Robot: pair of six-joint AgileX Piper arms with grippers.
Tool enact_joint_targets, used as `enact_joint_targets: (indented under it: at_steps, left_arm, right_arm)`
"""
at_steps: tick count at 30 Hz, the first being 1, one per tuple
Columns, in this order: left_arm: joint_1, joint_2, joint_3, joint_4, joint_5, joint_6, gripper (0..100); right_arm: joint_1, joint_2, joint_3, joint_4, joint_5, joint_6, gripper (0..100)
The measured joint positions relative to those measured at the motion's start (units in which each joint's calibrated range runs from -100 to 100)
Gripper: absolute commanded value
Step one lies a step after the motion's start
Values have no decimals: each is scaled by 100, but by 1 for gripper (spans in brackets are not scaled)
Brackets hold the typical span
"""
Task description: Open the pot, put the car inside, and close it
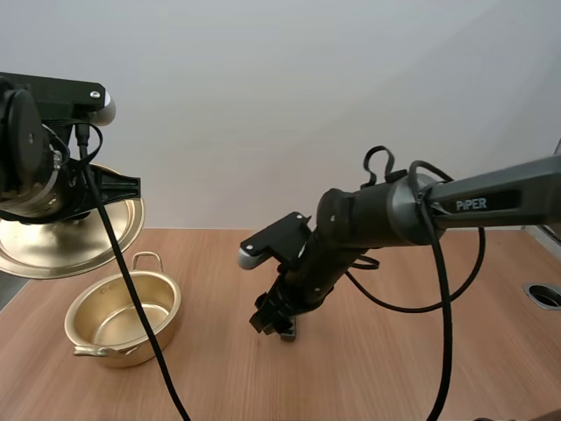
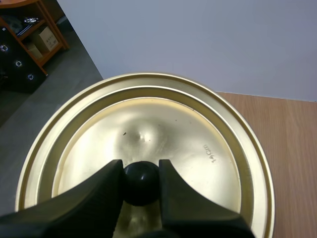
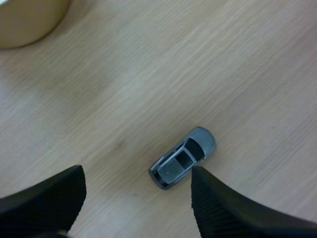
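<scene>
The gold pot (image 1: 123, 317) stands open on the wooden table at the left, nothing inside it. Its gold lid (image 1: 74, 239) hangs tilted above and behind the pot, off the table's left edge. My left gripper (image 2: 141, 172) is shut on the lid's black knob (image 2: 141, 186), with the lid's top (image 2: 168, 129) beyond it. The small grey toy car (image 3: 183, 157) lies on the table. My right gripper (image 3: 137, 173) is open just above it, the car close to one fingertip (image 3: 200, 181). In the high view the right gripper (image 1: 273, 323) hides most of the car (image 1: 288, 332).
The pot's wall (image 3: 25, 22) shows beyond the car in the right wrist view. Bare wood lies between pot and car. A round metal port (image 1: 543, 295) sits in the table at the far right. The table's left edge runs close to the pot.
</scene>
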Motion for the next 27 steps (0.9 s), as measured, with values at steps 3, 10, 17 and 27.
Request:
enact_joint_targets:
  at_steps: [3, 10, 17, 27]
  left_arm:
    - [0, 0, 0, 0, 0, 0, 0]
    - [0, 0, 0, 0, 62, 191, 0]
    - [0, 0, 0, 0, 42, 191, 0]
    - [0, 0, 0, -18, 7, 221, 0]
  right_arm:
    - [28, 254, -200, -542, 45, 422, 100]
    - [28, 643, -705, -1158, 290, 716, 100]
    - [28, 815, -817, -1083, 125, 735, 100]
    - [28, 1157, -817, -1083, 145, 905, 100]
